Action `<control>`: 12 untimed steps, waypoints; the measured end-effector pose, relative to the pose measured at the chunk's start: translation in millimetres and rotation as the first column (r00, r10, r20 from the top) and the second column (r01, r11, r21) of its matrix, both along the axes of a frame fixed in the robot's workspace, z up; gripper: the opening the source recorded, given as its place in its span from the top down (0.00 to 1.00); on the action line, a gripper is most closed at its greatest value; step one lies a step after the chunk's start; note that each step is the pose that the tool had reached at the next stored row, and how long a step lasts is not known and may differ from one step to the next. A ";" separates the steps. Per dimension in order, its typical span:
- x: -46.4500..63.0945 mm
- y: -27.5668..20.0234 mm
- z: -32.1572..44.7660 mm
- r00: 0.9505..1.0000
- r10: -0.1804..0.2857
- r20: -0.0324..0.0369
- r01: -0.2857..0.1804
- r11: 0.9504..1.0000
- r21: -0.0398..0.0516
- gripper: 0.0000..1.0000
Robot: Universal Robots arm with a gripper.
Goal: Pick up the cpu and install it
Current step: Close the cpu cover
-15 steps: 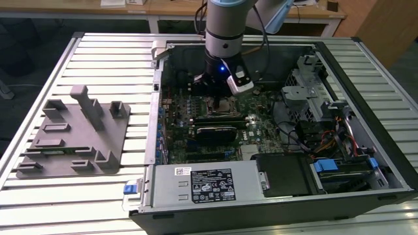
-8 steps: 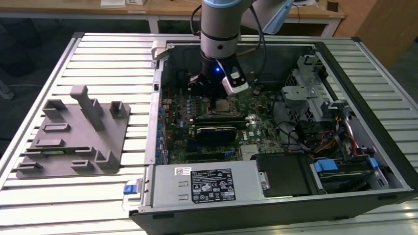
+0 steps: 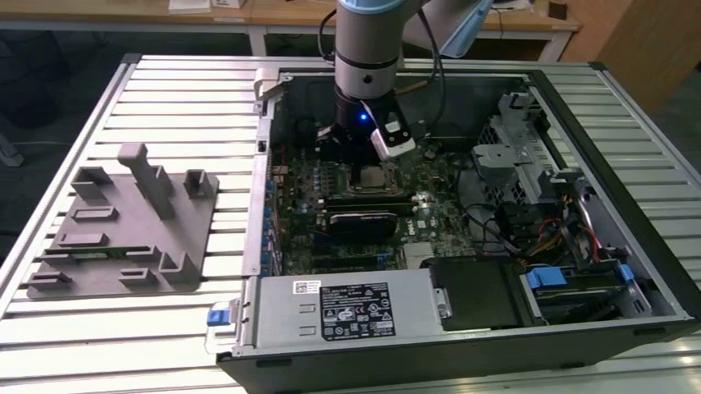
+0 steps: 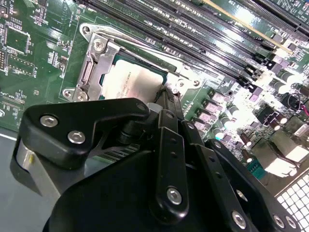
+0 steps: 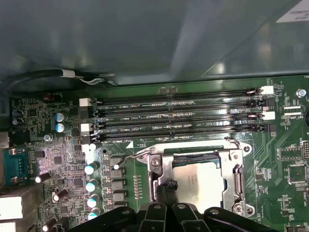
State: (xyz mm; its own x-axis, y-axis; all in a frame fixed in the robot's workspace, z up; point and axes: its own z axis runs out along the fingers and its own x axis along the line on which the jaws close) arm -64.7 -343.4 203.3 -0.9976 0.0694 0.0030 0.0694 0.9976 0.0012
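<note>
I hung over the open computer case [image 3: 547, 90], toward its twelve o'clock end in the exterior view, with my gripper [image 3: 367, 162] down close to the green motherboard [image 3: 312, 185]. My fingers [image 4: 166, 121] were clenched together, grasping nothing, and their tips met right at the edge of the cpu [image 4: 133, 79] [image 5: 198, 181] in both wrist views. The cpu lay flat inside the metal socket frame [image 5: 237, 169], silvery top up. The memory slots [image 5: 178, 116] ran just beside that frame. The grey holder tray [image 3: 121, 238] sat well apart, at nine o'clock from the case, on the slatted table [image 3: 164, 328].
</note>
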 end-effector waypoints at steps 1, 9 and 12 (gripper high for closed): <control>0.0 0.0 -0.4 1.000 0.000 0.000 0.000 1.000 0.000 0.89; 0.0 0.0 -2.0 1.000 0.000 0.000 0.000 1.000 0.000 0.89; 0.1 0.0 -2.4 1.000 0.000 0.000 0.000 1.000 0.000 0.89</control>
State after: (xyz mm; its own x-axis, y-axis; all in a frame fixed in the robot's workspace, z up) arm -64.6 -343.4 200.9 -0.9976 0.0696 0.0030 0.0696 0.9976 0.0011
